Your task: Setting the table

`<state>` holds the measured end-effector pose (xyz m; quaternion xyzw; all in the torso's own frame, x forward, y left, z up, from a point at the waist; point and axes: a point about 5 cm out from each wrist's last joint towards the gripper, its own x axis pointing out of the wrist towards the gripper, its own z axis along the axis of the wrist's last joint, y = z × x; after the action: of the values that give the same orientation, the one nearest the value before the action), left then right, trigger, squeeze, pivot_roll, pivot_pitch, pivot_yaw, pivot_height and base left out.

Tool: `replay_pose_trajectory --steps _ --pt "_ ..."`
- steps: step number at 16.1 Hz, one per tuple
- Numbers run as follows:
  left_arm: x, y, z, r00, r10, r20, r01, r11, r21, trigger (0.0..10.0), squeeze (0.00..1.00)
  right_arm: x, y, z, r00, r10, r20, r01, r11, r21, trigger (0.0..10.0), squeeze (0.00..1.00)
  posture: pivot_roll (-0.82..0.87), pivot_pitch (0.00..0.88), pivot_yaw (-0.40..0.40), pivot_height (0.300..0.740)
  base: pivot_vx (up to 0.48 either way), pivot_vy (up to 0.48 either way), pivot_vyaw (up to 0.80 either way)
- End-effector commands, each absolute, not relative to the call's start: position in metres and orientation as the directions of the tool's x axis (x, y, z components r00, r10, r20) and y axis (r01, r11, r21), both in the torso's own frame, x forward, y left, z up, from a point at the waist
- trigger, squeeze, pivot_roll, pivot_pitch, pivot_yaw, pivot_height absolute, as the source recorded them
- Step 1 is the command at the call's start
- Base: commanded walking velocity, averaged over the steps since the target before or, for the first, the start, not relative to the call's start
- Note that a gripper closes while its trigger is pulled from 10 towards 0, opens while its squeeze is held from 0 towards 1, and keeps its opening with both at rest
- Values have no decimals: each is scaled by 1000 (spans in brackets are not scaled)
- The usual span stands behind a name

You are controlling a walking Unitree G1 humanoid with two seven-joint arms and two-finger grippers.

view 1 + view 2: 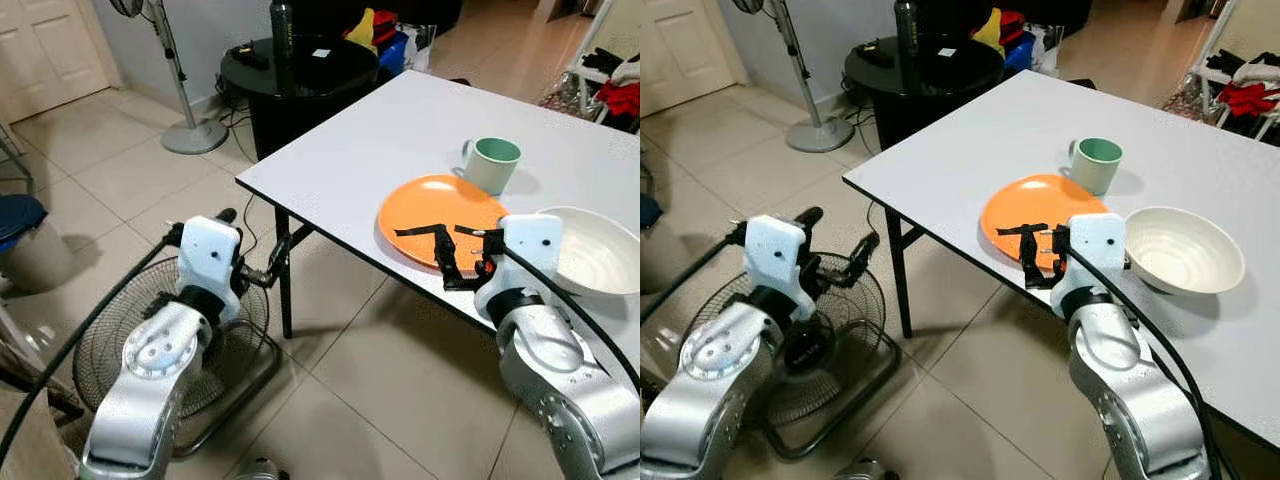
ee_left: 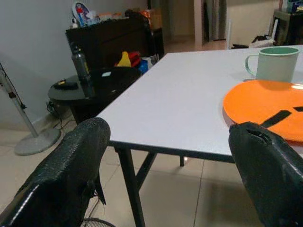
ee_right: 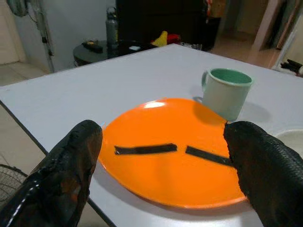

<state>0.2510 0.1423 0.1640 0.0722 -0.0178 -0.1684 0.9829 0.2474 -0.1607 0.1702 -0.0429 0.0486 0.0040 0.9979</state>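
An orange plate [image 1: 430, 200] with two black strips on it lies near the front edge of the white table [image 1: 380, 140]. Behind it stands a pale green mug [image 1: 490, 163], and a white bowl [image 1: 595, 250] sits to its right. My right gripper [image 1: 466, 270] hangs open well above the plate's near rim, nothing between its fingers; in the right wrist view the plate [image 3: 165, 170] lies between the two black fingertips [image 3: 80, 156]. My left gripper [image 1: 255, 232] is open off the table's left corner, above the floor, facing the table edge [image 2: 161, 146].
A floor fan [image 1: 170, 340] lies on the tiles under my left arm. A standing fan [image 1: 190, 130] and a round black side table [image 1: 300, 70] with a dark bottle [image 1: 282, 40] stand behind the table. A blue bin [image 1: 20, 225] is at far left.
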Motion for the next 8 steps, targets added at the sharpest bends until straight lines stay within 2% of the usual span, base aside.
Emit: replay_pose_trajectory --steps 1,2,8 --pt "253 147 164 949 -317 11 312 939 147 10000 0 251 -161 175 998 7 -69 -12 997 -81 10000 0 111 0 35 740 262 0 0" --pt "253 147 164 949 -316 12 311 939 147 10000 0 251 -161 175 998 5 -60 -9 997 -75 10000 0 110 0 35 740 262 0 0" --pt "255 151 166 945 -326 14 320 934 156 10000 0 259 -156 181 998 44 -54 -47 997 -58 10000 0 113 0 36 740 266 0 -800"
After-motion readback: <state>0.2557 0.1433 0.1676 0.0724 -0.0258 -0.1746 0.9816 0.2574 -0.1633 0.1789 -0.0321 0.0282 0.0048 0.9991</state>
